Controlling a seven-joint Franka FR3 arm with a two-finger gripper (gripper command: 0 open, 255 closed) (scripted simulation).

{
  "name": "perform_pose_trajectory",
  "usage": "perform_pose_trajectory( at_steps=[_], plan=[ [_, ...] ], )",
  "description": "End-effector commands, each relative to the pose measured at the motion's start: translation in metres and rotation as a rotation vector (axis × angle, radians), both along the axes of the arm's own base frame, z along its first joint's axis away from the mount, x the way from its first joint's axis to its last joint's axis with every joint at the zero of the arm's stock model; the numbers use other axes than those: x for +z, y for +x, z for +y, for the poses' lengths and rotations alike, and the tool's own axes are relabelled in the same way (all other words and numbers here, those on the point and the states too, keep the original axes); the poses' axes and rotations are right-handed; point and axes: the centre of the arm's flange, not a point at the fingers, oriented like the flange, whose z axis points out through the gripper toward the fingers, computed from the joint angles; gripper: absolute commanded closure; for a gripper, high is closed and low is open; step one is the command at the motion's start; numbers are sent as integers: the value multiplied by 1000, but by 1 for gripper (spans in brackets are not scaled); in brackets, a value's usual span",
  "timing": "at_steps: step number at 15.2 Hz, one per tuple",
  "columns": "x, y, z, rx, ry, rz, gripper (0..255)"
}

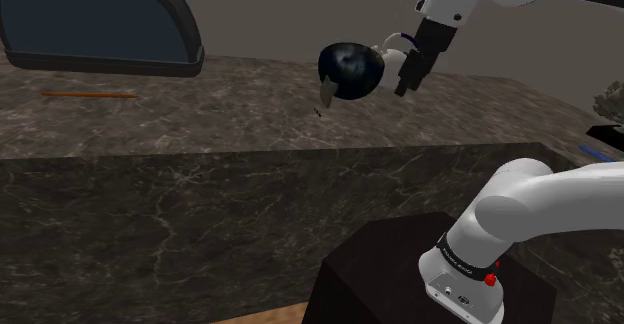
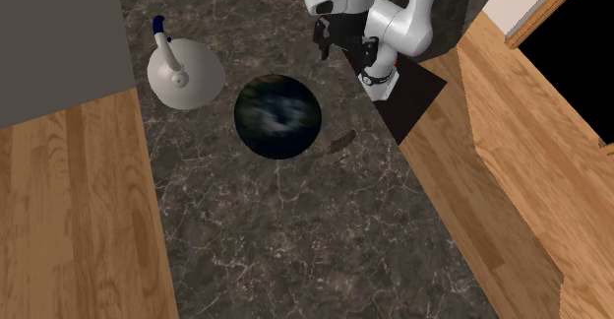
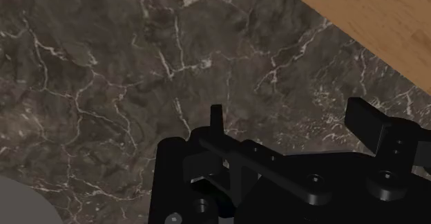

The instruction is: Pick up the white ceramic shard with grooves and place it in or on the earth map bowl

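Lying on the dark veined counter (image 1: pixel 200 122), the small grooved shard (image 1: pixel 326 94) is sitting just beside the earth-map bowl (image 1: pixel 350 69), at about 7 o'clock from it in the shoulder view, where it is showing pale grey. In the second exterior view the shard (image 2: pixel 339 142) is appearing as a dark sliver at about 4 o'clock from the bowl (image 2: pixel 277 117), close to its rim; whether the two are touching cannot be told. The bowl is showing a dark surface with blue-white swirls. A white kettle (image 2: pixel 184 76) with a blue handle is standing just beside the bowl at about 10 o'clock. The gripper (image 2: pixel 330 43) is hanging over the counter at about 1 o'clock from the bowl, apart from the shard. In the wrist view its fingers (image 3: pixel 216 119) are standing apart, clasping nothing, with bare counter showing between them. The dark stand (image 2: pixel 418 100) is sitting at about 2 o'clock from the bowl, off the counter's edge. In the shoulder view a dark framed, screen-like panel is standing upright and a thin orange stick (image 1: pixel 88 94) is lying well apart from the bowl, toward 9 o'clock. Wooden floor (image 2: pixel 79 219) is flanking the counter.
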Motion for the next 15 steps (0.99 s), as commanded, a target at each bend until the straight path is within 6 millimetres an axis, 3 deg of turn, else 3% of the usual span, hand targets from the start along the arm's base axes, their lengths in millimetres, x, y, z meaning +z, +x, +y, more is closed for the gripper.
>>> perform_pose_trajectory(
  at_steps=[1, 8, 15],
  plan=[
    [0, 0, 0, 0, 0, 0, 0],
    [-3, 59, 67, -200, 24, 1, 0],
    [-4, 131, 121, -399, 49, 1, 0]
  ],
)
